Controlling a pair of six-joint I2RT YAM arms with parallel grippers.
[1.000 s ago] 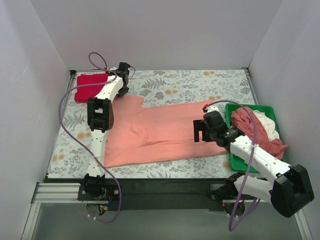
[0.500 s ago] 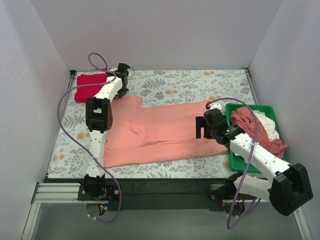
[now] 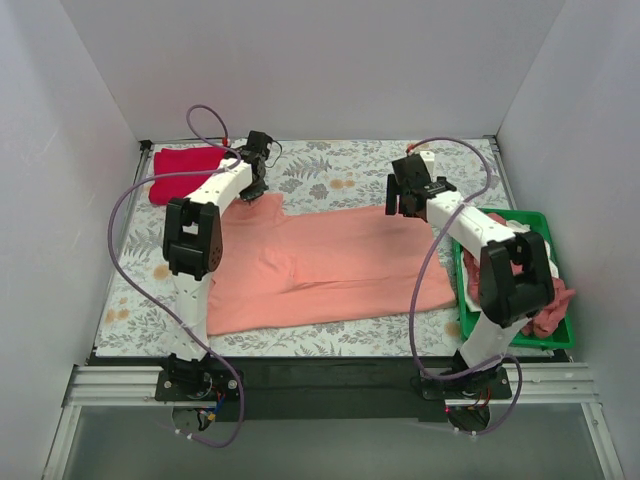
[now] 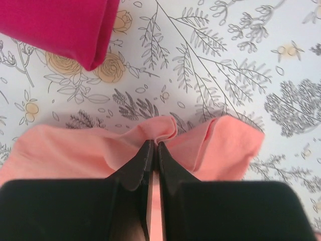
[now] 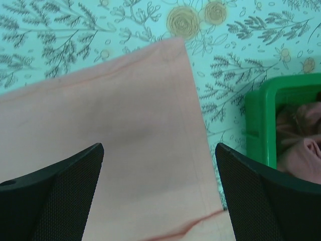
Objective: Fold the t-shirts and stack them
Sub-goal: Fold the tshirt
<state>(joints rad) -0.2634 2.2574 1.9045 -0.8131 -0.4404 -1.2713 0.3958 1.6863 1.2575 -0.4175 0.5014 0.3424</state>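
A salmon-pink t-shirt (image 3: pixel 330 265) lies spread flat across the table. At its far left sleeve, my left gripper (image 3: pixel 258 186) is shut on a bunched fold of the fabric, and the left wrist view shows the jaws (image 4: pixel 152 145) pinching the salmon cloth (image 4: pixel 220 145). A folded bright red t-shirt (image 3: pixel 183 168) lies at the back left, with its corner (image 4: pixel 60 25) just beyond the pinch. Over the shirt's far right corner (image 5: pixel 125 110) hovers my right gripper (image 3: pixel 405 200), open (image 5: pixel 159 148), with nothing between its fingers.
A green tray (image 3: pixel 562 340) stands at the right edge with crumpled dusty rose cloth (image 3: pixel 558 298) in it. Its far left corner (image 5: pixel 258 125) sits just right of the right gripper. White walls enclose the floral table (image 3: pixel 350 165) on three sides.
My left gripper has shut on the salmon sleeve and shifted slightly right. The right arm swung from the shirt's near right edge up to its far right corner, staying open.
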